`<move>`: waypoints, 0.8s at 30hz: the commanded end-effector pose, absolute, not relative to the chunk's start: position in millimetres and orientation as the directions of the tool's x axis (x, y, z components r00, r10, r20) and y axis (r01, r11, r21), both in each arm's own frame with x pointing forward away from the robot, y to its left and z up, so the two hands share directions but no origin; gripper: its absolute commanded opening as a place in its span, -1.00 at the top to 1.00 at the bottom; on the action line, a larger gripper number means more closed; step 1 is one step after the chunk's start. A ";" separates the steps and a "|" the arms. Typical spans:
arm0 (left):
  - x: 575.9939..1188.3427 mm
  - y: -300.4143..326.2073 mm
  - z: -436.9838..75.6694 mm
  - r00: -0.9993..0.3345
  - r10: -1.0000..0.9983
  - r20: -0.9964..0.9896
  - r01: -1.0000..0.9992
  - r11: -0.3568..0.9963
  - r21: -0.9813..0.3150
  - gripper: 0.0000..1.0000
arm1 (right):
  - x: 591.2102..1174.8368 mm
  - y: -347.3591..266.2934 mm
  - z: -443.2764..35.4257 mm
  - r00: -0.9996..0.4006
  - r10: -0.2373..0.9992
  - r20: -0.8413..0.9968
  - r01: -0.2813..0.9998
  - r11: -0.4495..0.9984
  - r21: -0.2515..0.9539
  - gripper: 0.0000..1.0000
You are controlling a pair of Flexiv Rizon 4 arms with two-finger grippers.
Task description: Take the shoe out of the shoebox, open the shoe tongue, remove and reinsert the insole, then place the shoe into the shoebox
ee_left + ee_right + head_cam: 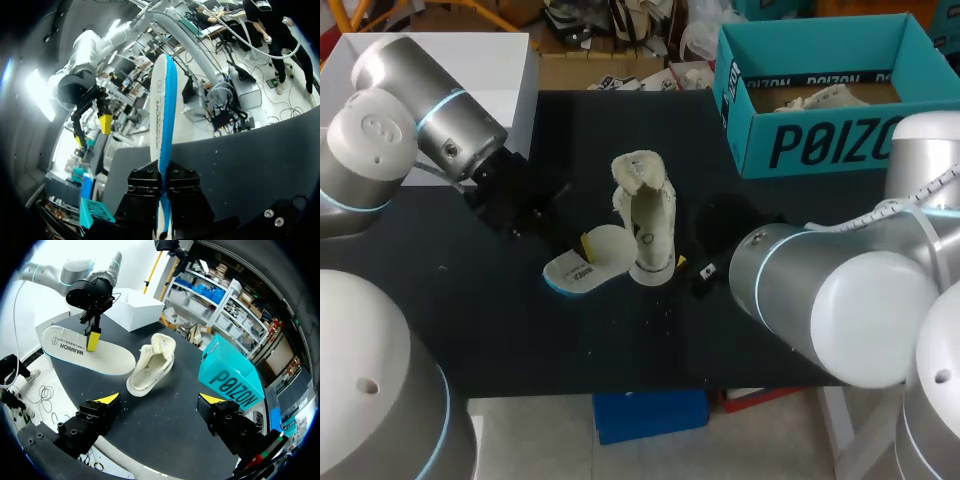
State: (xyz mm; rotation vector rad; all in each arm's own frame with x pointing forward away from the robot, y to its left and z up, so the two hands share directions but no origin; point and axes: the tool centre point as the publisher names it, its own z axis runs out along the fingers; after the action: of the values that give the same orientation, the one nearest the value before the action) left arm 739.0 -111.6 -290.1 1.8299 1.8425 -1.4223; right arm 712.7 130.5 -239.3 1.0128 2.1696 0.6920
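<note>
Step in hand: insole removed, reinsertion pending. The left gripper (162,175) is clenched on the insole (585,262), held just beside the shoe (648,225) at the middle of the desk (520,330). The shoebox (820,140) sits at the far right corner.

The right gripper (161,400) is released, fingers wide, near the shoe. The next move likely calls for steadying the shoe and aiming the insole into its opening.

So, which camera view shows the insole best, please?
The right wrist view: the insole shows nearly its whole face. The head view shows it partly, beside the shoe; the left wrist view only edge-on between the jaws.
</note>
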 end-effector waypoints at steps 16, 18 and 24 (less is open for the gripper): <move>770.8 -146.8 -307.3 -0.210 0.717 -0.665 0.842 -0.213 -0.495 1.00 | 710.7 131.2 -240.4 -0.498 0.804 -0.323 0.466 0.563 0.683 -1.00; 773.2 -150.1 -310.0 -0.214 0.720 -0.661 0.841 -0.209 -0.499 1.00 | 710.7 131.2 -240.4 -0.498 0.804 -0.323 0.466 0.563 0.683 -1.00; 780.1 -158.5 -315.9 -0.200 0.740 -0.642 0.847 -0.199 -0.494 1.00 | 710.7 131.2 -240.4 -0.498 0.804 -0.323 0.466 0.563 0.683 -1.00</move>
State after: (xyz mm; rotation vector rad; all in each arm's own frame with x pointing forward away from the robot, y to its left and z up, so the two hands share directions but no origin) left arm 775.1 -151.0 -312.4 1.8925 1.9009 -1.3736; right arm 712.6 130.8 -239.6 1.0132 2.1691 0.6924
